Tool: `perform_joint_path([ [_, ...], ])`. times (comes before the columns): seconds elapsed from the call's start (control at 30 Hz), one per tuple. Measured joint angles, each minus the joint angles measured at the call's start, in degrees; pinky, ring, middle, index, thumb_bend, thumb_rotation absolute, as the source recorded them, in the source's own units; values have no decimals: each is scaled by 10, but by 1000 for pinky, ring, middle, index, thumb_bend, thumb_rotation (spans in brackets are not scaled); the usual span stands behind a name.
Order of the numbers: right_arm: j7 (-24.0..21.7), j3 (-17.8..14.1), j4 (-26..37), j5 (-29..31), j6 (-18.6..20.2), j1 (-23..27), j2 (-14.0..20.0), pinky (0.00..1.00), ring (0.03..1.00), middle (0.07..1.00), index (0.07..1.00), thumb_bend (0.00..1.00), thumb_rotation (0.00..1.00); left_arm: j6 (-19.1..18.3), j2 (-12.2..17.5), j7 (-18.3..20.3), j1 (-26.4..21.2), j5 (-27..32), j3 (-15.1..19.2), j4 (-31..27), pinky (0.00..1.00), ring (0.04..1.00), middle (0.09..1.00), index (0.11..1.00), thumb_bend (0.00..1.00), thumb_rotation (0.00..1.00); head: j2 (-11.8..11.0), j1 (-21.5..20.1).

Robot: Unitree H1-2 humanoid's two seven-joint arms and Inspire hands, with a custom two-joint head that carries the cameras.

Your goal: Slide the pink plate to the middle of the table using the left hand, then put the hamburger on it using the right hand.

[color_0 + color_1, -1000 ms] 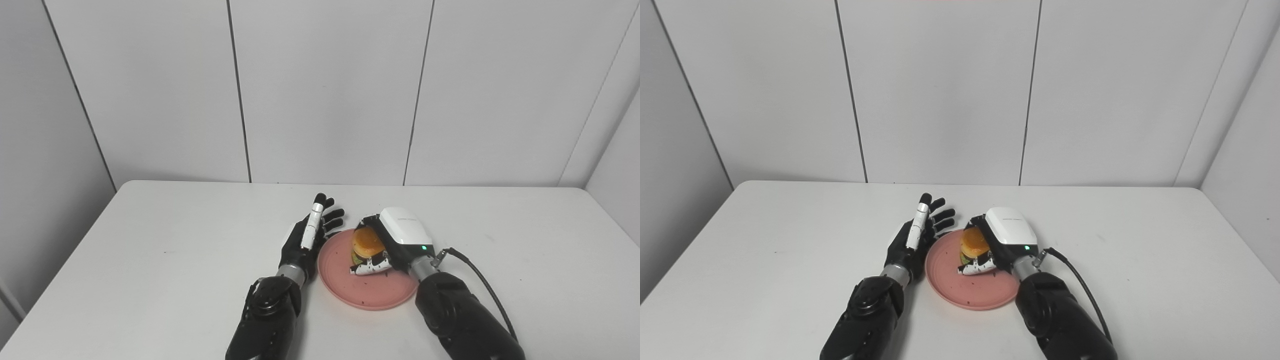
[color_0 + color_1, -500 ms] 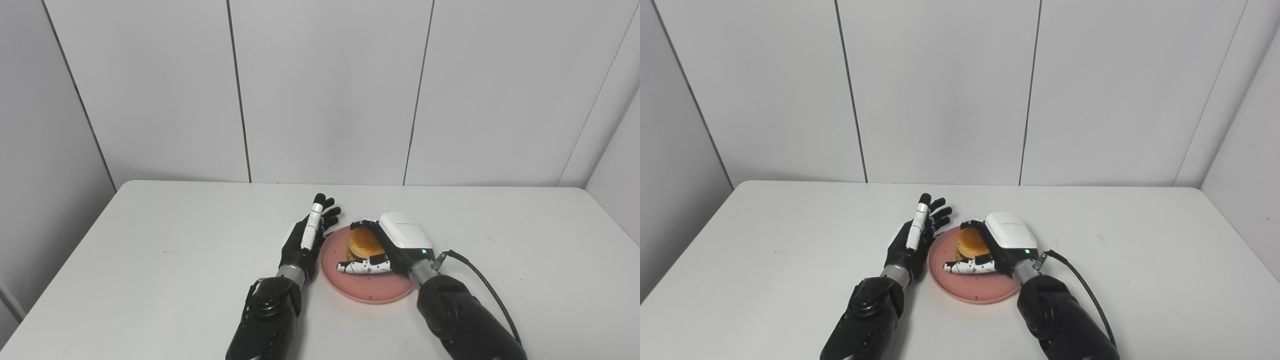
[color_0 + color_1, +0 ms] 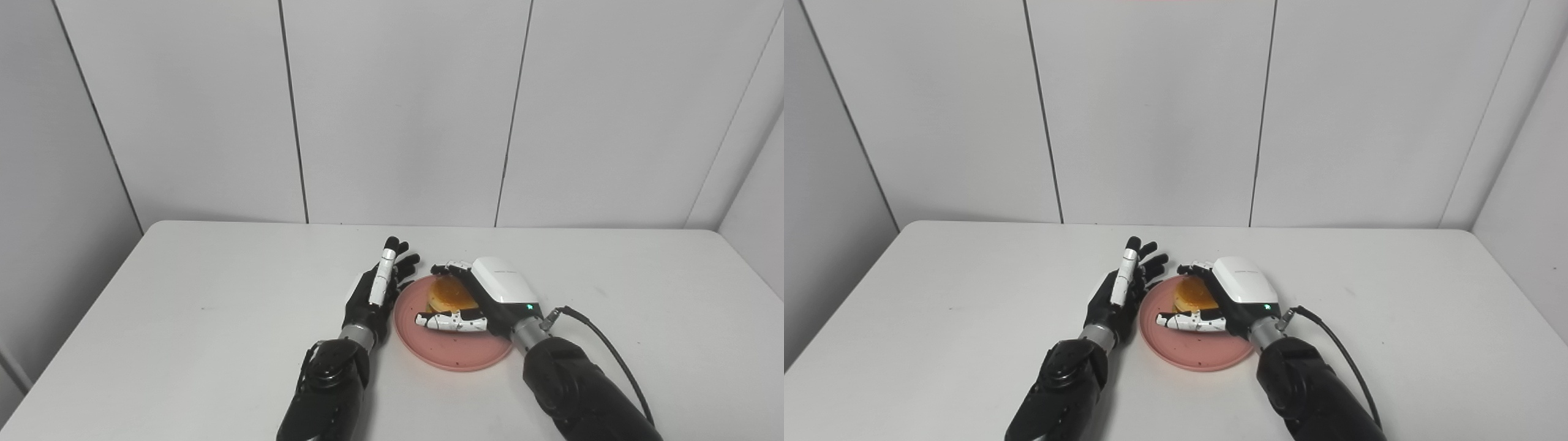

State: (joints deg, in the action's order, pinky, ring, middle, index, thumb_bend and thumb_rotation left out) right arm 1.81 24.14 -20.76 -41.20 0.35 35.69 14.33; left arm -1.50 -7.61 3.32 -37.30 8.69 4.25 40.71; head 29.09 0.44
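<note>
Hamburger (image 3: 450,295) sits on pink plate (image 3: 456,352), mid-table toward near edge. Your right hand (image 3: 484,300) cups it, fingers spread (release underway, likely). Left hand (image 3: 376,294) open, empty, bracing plate's left rim.

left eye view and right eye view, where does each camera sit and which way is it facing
Left eye view: on the head, looking forward and down at the white table; both arms enter from below, left hand open beside the pink plate, right hand around the hamburger.
Right eye view: set a little to the right, same aim, same arms; everything sits further left in the picture.
Shared: table, plate, hamburger, both hands, panelled wall.
</note>
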Motion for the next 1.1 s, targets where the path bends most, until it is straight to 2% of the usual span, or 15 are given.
perform_joint_path([
  [0.2, -9, -26, 56, 16, 0, -11, 3, 656, 735, 772, 752, 788, 910, 1, 0, 2, 0, 3, 1, 0, 864, 876, 816, 870, 827, 906, 0, -1],
  [0.3, -11, -54, 84, 42, 0, -17, -2, 591, 704, 774, 757, 763, 949, 0, 0, 3, 1, 4, 1, 0, 878, 873, 818, 859, 817, 904, 0, -2],
  [0.37, -10, -72, 94, 63, -1, -17, -4, 591, 719, 781, 766, 732, 992, 0, 0, 3, 1, 6, 2, -1, 869, 856, 805, 847, 830, 897, 0, -4],
  [0.5, 1, -109, 99, 96, -3, -19, -13, 632, 754, 795, 780, 735, 1000, 1, 0, 2, 1, 10, 4, -1, 833, 872, 819, 847, 839, 877, 0, -4],
  [0.63, 32, -140, 90, 116, -8, -20, -25, 665, 783, 811, 785, 735, 1000, 16, -3, -10, 1, 9, 4, 3, 909, 916, 862, 860, 850, 892, 1, -3],
  [0.77, 43, -165, 47, 144, -14, -20, -32, 610, 725, 775, 777, 767, 1000, 36, -8, -32, 1, -1, 5, 10, 972, 952, 900, 856, 852, 922, 1, -4],
  [0.93, 62, -202, -23, 207, -40, -22, -54, 695, 742, 771, 776, 740, 1000, 81, -11, -82, 3, -36, 0, 24, 986, 985, 948, 900, 856, 940, 0, -2],
  [1.1, 55, -254, -54, 316, -50, -32, -93, 796, 804, 833, 812, 802, 1000, 162, -11, -144, 4, -85, -6, 65, 1000, 1000, 980, 945, 861, 965, -1, -1],
])
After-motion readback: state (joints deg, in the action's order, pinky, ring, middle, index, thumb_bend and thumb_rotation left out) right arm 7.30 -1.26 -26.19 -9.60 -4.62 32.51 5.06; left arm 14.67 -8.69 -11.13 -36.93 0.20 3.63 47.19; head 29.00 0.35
